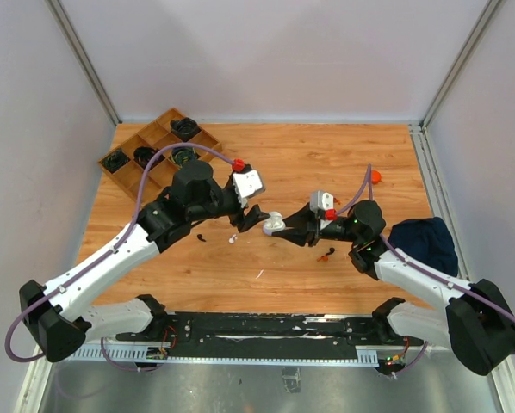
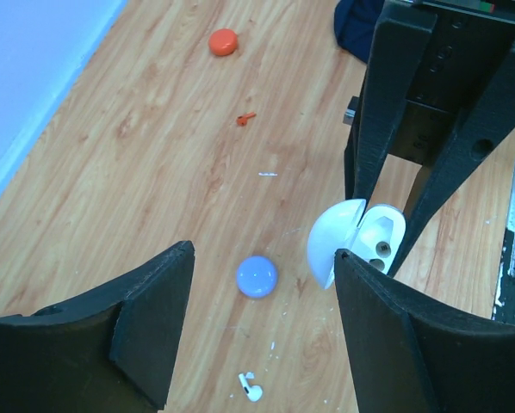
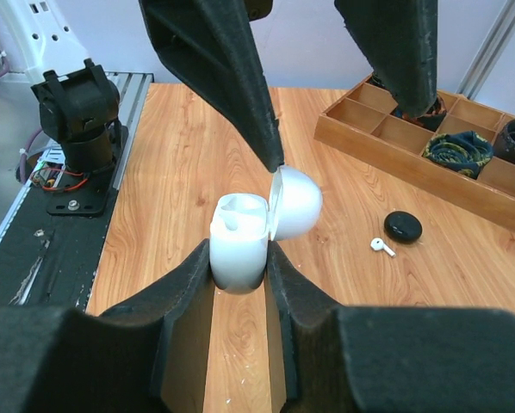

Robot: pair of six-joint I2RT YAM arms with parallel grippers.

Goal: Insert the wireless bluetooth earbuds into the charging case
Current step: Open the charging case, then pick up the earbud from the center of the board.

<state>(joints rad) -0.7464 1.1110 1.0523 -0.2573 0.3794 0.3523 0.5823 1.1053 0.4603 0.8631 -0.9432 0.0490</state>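
Observation:
My right gripper (image 3: 239, 267) is shut on a white charging case (image 3: 240, 225) and holds it upright above the table with its lid hinged open. The case also shows in the top view (image 1: 273, 225) and the left wrist view (image 2: 361, 241), where its two sockets show. My left gripper (image 1: 256, 215) is open and empty, and one fingertip (image 3: 273, 155) touches the lid's top edge. A white earbud (image 2: 251, 389) lies on the table below the left gripper, also seen from above (image 1: 232, 240) and from the right wrist (image 3: 381, 247).
A pale purple round case (image 2: 257, 276) lies by the white bud. A black round case (image 3: 403, 226) lies beyond it. An orange case (image 1: 375, 176) and an orange bud (image 1: 330, 249) lie to the right. A wooden tray (image 1: 158, 138) of coiled cables stands far left. A dark blue cloth (image 1: 425, 241) lies right.

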